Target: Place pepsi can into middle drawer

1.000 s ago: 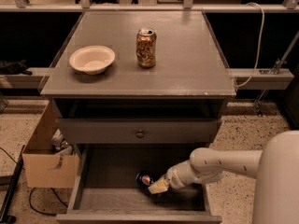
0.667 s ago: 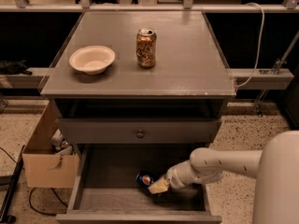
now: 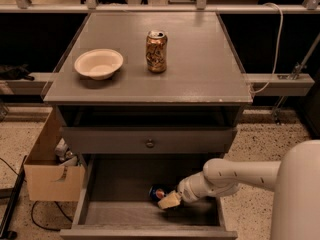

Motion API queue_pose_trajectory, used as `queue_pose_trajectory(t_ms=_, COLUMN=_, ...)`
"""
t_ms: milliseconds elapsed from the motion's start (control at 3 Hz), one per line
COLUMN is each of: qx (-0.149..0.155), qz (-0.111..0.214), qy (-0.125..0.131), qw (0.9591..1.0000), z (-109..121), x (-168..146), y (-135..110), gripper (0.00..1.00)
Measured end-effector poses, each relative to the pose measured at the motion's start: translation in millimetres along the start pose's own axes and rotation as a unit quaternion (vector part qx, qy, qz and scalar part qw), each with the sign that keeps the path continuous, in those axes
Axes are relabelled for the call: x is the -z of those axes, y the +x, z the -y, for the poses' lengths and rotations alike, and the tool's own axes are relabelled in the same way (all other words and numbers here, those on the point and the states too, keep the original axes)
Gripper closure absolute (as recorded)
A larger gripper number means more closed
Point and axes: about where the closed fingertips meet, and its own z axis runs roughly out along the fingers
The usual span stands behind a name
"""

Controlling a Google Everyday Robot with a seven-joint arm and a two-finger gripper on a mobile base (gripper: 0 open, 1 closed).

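Observation:
The pepsi can [image 3: 156, 192], blue with its round logo showing, is low inside the open middle drawer [image 3: 120, 213], near the middle of its pale floor. My gripper [image 3: 168, 200] reaches into the drawer from the right on a white arm [image 3: 235, 176]. Its tan tip is right against the can's right side and hides part of it. I cannot tell whether the can rests on the floor or is held just above it.
A closed drawer front with a round knob [image 3: 149, 143] is above the open drawer. On the cabinet top stand a gold-brown can [image 3: 156, 51] and a white bowl [image 3: 98, 63]. A cardboard box [image 3: 50, 176] sits on the floor at the left.

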Motion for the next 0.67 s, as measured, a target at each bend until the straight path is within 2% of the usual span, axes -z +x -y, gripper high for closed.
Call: queue_pose_trajectory(t_ms=667, qx=0.000, qz=0.000, qy=0.000, qw=1.0000, z=0.0, x=-0.1, y=0.0, gripper=0.00)
